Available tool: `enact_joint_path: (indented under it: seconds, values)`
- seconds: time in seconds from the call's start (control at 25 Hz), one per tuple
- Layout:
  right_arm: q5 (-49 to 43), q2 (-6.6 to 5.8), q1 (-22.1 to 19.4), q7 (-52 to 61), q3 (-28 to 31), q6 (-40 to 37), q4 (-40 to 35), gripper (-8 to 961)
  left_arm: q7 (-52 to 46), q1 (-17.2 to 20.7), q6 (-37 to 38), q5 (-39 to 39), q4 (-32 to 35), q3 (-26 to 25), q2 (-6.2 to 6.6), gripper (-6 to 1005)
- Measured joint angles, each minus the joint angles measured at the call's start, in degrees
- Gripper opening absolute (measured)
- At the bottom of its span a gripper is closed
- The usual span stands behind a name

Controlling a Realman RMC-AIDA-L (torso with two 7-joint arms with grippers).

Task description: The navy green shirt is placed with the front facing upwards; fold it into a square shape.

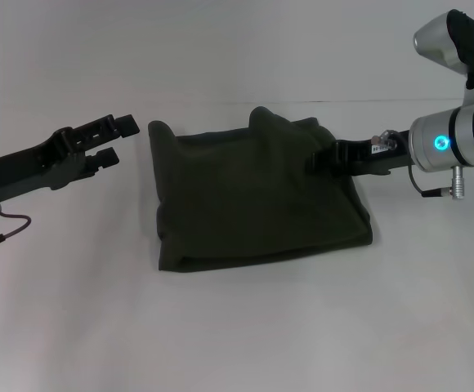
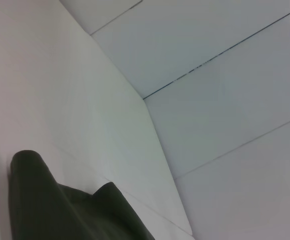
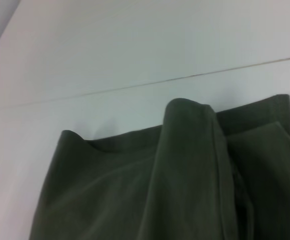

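Observation:
The navy green shirt [image 1: 253, 192] lies folded into a rough rectangle in the middle of the white table, plain dark fabric up, no lettering showing. Its far edge bulges up in two humps [image 3: 190, 112]. My left gripper [image 1: 119, 140] hovers open just left of the shirt's far left corner [image 2: 30, 165], not touching it. My right gripper [image 1: 317, 158] reaches in from the right and sits at the shirt's right edge, over the cloth; its dark fingers merge with the fabric.
The white table [image 1: 237, 327] runs all around the shirt. A pale wall [image 2: 225, 100] stands behind the table's far edge. A cable [image 1: 8, 229] hangs under the left arm.

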Motion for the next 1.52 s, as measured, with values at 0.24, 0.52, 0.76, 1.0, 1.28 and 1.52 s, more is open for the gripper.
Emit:
enact_joint_path:
  seconds: [0.24, 0.52, 0.76, 1.0, 1.28, 1.52]
  values:
    - [-0.3, -0.04, 0.0, 0.4, -1.9, 0.6, 0.3, 503, 0.0, -0.1, -0.1, 0.0, 0.0, -0.4, 0.0, 935]
    - [-0.7, 0.08, 0.0, 0.6, -2.3, 2.1, 1.1, 504, 0.0, -0.3, -0.3, 0.0, 0.0, -0.4, 0.0, 934]
    - [-0.9, 0.31, 0.0, 0.6, -2.4, 2.9, 1.2, 488, 0.0, -0.3, -0.7, 0.0, 0.0, -0.4, 0.0, 934]
    - [-0.9, 0.83, 0.2, 0.2, -4.6, 3.6, 1.0, 469, 0.0, -0.5, -1.0, -0.1, 0.0, -0.5, 0.0, 934]
    - [-0.5, 1.26, -0.1, 1.3, -4.3, 5.4, 0.6, 307, 0.0, -0.5, -1.4, -0.1, 0.0, -0.5, 0.0, 934]
    - [-0.5, 1.07, -0.2, 1.5, -3.4, 5.2, 0.2, 149, 0.0, -0.4, -1.4, -0.2, -0.1, -0.5, 0.08, 934]
